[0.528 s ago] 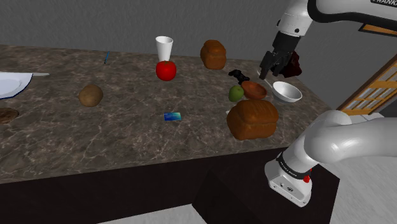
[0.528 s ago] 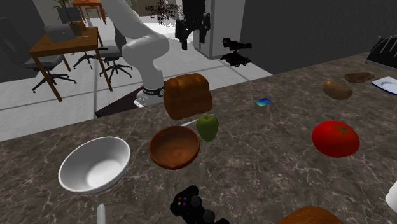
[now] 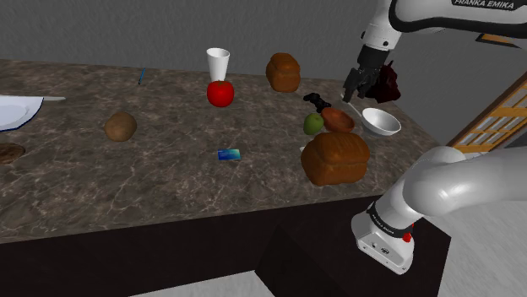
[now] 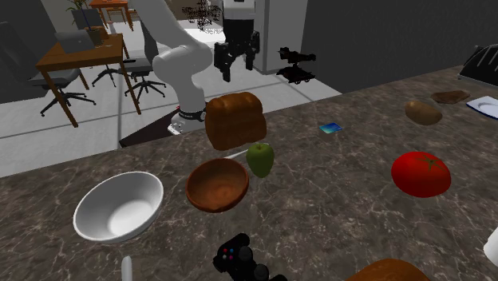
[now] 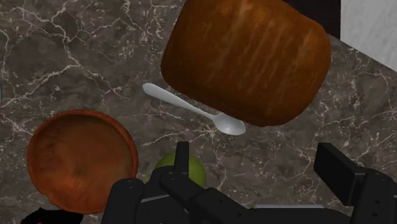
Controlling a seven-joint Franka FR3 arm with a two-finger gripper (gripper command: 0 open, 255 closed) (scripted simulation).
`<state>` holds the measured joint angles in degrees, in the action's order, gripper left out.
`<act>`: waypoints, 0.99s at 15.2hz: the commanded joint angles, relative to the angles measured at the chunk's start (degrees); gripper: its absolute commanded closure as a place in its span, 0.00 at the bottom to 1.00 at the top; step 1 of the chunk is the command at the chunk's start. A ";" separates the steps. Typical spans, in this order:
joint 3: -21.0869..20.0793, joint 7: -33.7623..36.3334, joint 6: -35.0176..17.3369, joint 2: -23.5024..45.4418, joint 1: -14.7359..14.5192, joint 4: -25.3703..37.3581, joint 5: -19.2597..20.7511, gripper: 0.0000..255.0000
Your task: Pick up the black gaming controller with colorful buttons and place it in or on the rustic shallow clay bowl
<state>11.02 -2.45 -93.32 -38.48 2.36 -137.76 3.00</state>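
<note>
My claw (image 3: pixel 355 93) hangs above the dark marble countertop (image 3: pixel 169 181) with nothing in it, fingers (image 5: pixel 182 156) spread wide (a spoon (image 5: pixel 191 109) lies on the stone past them). Below me sit the brown clay bowl (image 5: pixel 79 159), a green apple (image 4: pixel 260 158) just beside it, and a big bread loaf (image 5: pixel 248 57). The black controller (image 4: pixel 239 259) lies on the counter near the bowl, on the side away from the loaf, well apart from my fingers. A white bowl (image 4: pixel 118 207) sits beside the clay one.

Lettering "FRANKA EMIKA", dark capitals, on the white upper link of the arm (image 3: pixel 439 13), shoulder view's upper right. No other text, number or label legible.
</note>
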 commanded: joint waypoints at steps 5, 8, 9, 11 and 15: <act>7.54 -10.63 -4.63 11.91 0.29 5.63 2.00 0.00; 10.90 -15.99 -6.45 18.38 0.20 9.32 1.71 0.00; 11.94 -17.83 -6.97 20.66 0.19 10.70 1.40 0.00; 13.92 -21.57 -7.85 25.39 0.20 13.70 0.46 0.00; 17.12 -29.29 -8.85 35.50 0.79 20.67 -2.66 0.00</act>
<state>27.29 -29.51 -101.97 -6.02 2.97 -119.33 1.36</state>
